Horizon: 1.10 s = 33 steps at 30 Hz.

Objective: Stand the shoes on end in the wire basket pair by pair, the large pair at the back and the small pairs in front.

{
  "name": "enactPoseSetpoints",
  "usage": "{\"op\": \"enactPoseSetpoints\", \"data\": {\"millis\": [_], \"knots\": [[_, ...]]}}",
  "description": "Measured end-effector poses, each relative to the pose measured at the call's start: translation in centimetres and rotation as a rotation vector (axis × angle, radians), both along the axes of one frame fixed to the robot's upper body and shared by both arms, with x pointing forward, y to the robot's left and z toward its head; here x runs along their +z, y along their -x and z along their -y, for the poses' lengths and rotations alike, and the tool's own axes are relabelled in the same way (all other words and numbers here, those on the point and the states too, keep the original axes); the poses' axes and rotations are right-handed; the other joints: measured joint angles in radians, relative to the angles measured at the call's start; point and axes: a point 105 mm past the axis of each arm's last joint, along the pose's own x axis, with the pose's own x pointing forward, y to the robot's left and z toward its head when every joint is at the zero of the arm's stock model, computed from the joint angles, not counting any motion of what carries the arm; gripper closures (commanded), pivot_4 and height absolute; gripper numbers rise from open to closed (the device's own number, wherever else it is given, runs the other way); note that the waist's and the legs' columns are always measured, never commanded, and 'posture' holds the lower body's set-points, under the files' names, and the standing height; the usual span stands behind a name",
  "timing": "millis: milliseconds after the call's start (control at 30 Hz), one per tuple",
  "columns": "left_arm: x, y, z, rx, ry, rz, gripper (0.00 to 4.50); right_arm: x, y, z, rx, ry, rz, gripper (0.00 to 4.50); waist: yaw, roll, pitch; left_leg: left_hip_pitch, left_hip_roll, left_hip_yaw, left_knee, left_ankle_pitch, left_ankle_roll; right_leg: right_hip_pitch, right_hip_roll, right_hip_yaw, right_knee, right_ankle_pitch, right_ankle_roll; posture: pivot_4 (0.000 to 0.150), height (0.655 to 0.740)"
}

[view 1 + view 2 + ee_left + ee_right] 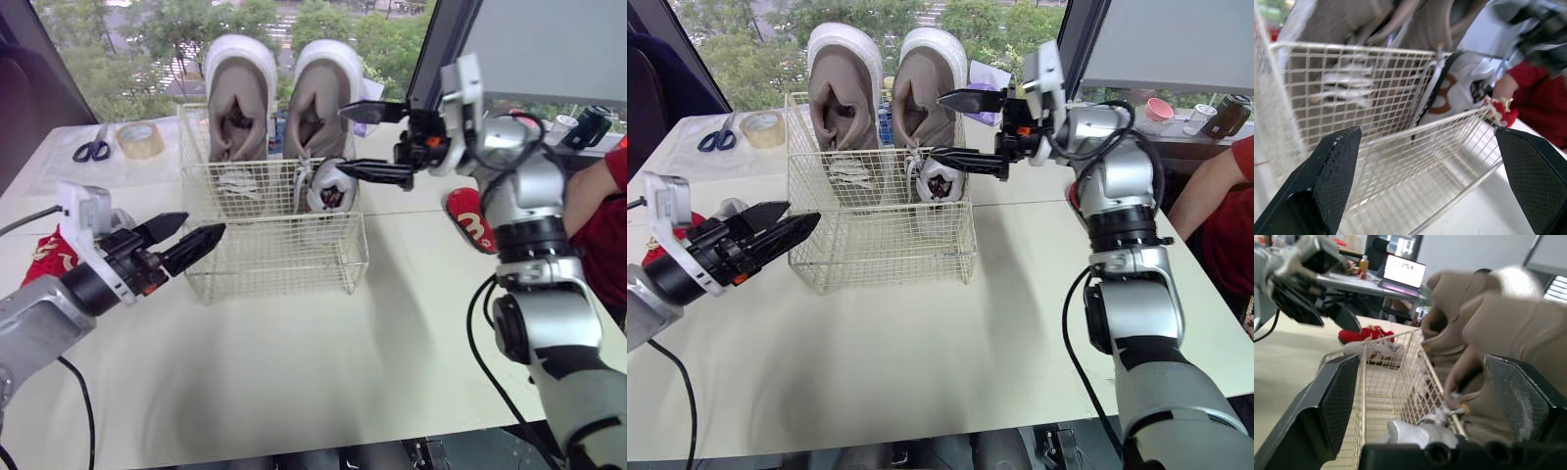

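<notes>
The right hand (343, 140) hangs released, fingers wide apart, just above a small white shoe (331, 188) standing at the right of the wire basket (284, 257), in front of the large beige pair (240, 93) upright at the back. The left hand (206, 224), also released, hovers by the basket's left front corner. A red shoe (472, 217) lies on the surface (294, 372) to the right.

A pale table (294, 372) stands before windows (167, 39) showing green trees.
</notes>
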Motion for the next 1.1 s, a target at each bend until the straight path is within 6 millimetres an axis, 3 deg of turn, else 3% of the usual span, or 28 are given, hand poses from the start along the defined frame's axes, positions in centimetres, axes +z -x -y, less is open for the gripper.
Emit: {"op": "enactPoseSetpoints", "data": {"millis": [67, 200, 233, 333, 433, 567, 733, 867, 1067, 1100], "knots": [[0.2, -0.6, -2.0, 0.061, -0.007, -0.013, 0.0, 0.8, 1.1, 0.5, 0.003, -0.038, -0.037, 0.03, 0.001, 0.001, 0.001, 0.0, 0.0, 0.0, -0.001, 0.001, -0.001, -0.001, 0.0, 0.0, 0.0, 0.0, 0.0, 0.15, 0.74], [1.9, -2.6, -8.4, 0.302, -0.082, 0.0, 0.0, 3.0, 5.2, 0.6, 0.062, -0.033, -0.032, 0.03, 0.001, 0.001, 0.001, 0.001, 0.0, 0.0, -0.007, 0.002, -0.003, -0.003, 0.001, 0.0, -0.001, 0.0, 0.0, 0.15, 0.74], [2.3, -3.1, -9.6, 0.355, -0.145, -0.01, 0.0, 2.8, 5.9, 0.6, 0.07, 0.002, -0.037, 0.03, 0.002, 0.001, 0.0, 0.001, 0.0, 0.0, -0.007, 0.002, -0.003, -0.003, 0.001, -0.001, 0.0, 0.0, 0.0, 0.15, 0.74], [3.4, -4.6, -14.2, 0.53, -0.372, -0.097, 0.0, -0.3, 8.8, -0.4, 0.147, 0.217, -0.096, 0.03, 0.003, 0.0, 0.0, 0.001, -0.003, 0.001, -0.01, 0.002, -0.004, -0.004, 0.0, -0.001, -0.002, 0.0, 0.0, 0.15, 0.74], [3.0, -6.1, -15.0, 0.512, -0.49, -0.204, 0.0, -3.9, 9.9, -0.7, 0.182, 0.376, -0.132, 0.03, 0.006, 0.0, 0.0, 0.0, -0.006, 0.004, -0.01, 0.002, -0.003, -0.004, -0.001, -0.001, -0.003, 0.0, 0.0, 0.15, 0.74], [2.4, -9.5, -16.4, 0.548, -0.532, -0.3, 0.0, -5.8, 10.0, -1.1, 0.183, 0.43, -0.122, 0.03, 0.013, -0.005, -0.001, 0.0, -0.006, 0.005, -0.008, 0.003, -0.003, -0.004, 0.001, -0.001, 0.0, 0.002, 0.005, 0.15, 0.74], [0.7, -12.3, -16.8, 0.51, -0.624, -0.4, 0.0, -5.9, 9.9, -1.5, 0.161, 0.414, -0.115, 0.03, 0.021, -0.007, 0.0, -0.001, -0.005, 0.006, -0.007, 0.002, -0.002, -0.004, 0.002, -0.001, 0.0, 0.002, 0.005, 0.15, 0.74], [-0.6, -13.2, -17.4, 0.509, -0.702, -0.452, 0.0, -5.7, 10.3, -1.7, 0.144, 0.399, -0.121, 0.03, 0.024, -0.008, -0.001, -0.002, -0.005, 0.006, -0.006, 0.002, -0.001, -0.005, 0.001, -0.001, 0.0, 0.002, 0.006, 0.15, 0.74], [-4.0, -13.9, -16.8, 0.476, -0.792, -0.545, 0.0, -5.1, 11.0, -1.8, 0.104, 0.359, -0.141, 0.03, 0.026, -0.011, -0.001, -0.006, -0.005, 0.005, -0.003, 0.0, 0.001, -0.006, 0.0, -0.001, 0.0, 0.002, 0.006, 0.15, 0.74], [-4.3, -14.1, -16.6, 0.467, -0.811, -0.548, 0.54, -4.9, 11.0, -1.8, 0.093, 0.35, -0.143, 0.0, 0.026, -0.011, -0.002, -0.006, -0.005, 0.005, 0.0, 0.0, 0.002, -0.006, 0.0, -0.002, 0.001, 0.002, 0.006, 0.15, 0.74]]}}
